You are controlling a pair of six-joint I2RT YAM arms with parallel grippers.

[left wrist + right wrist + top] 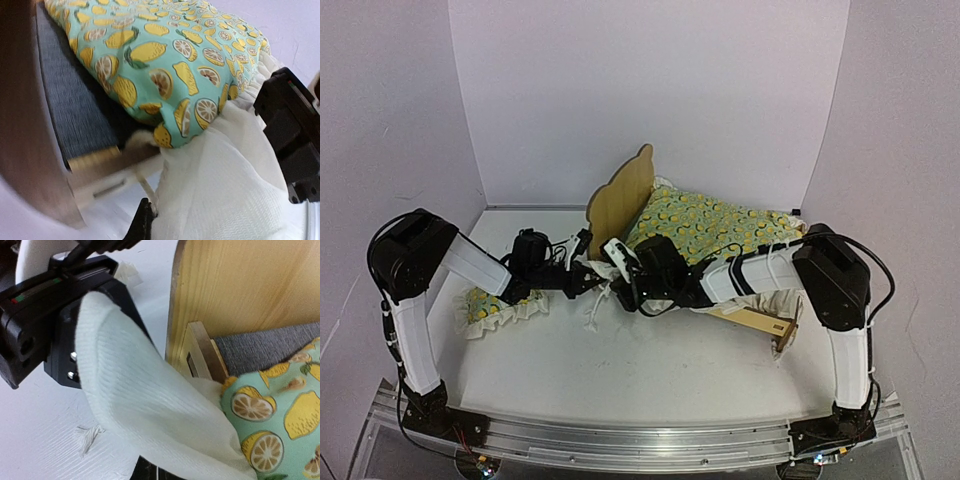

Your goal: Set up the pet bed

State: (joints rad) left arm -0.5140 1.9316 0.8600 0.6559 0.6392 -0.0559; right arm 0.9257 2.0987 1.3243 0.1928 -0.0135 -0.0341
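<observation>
The pet bed (pixel 620 200) stands at the back centre, its plywood headboard (pixel 240 290) upright and its grey base (pixel 70 110) partly bare. The lemon-patterned quilt (pixel 720 225) lies on the bed, and its white ruffle (pixel 225 190) hangs off the near corner. My left gripper (pixel 588 275) is shut on the ruffle's edge, with one dark finger (pixel 142 222) showing. My right gripper (pixel 625 272) is right beside it, under the ruffle (pixel 140 405), which stretches taut over its fingers (pixel 155 474). The quilt (pixel 280 425) bulges past the side rail.
The small matching pillow (pixel 500 305) lies on the table to the left, under my left arm. A loose thread tuft (pixel 87 436) lies on the table. White walls close in the back and both sides. The bed's foot end (pixel 775 325) points to the right front.
</observation>
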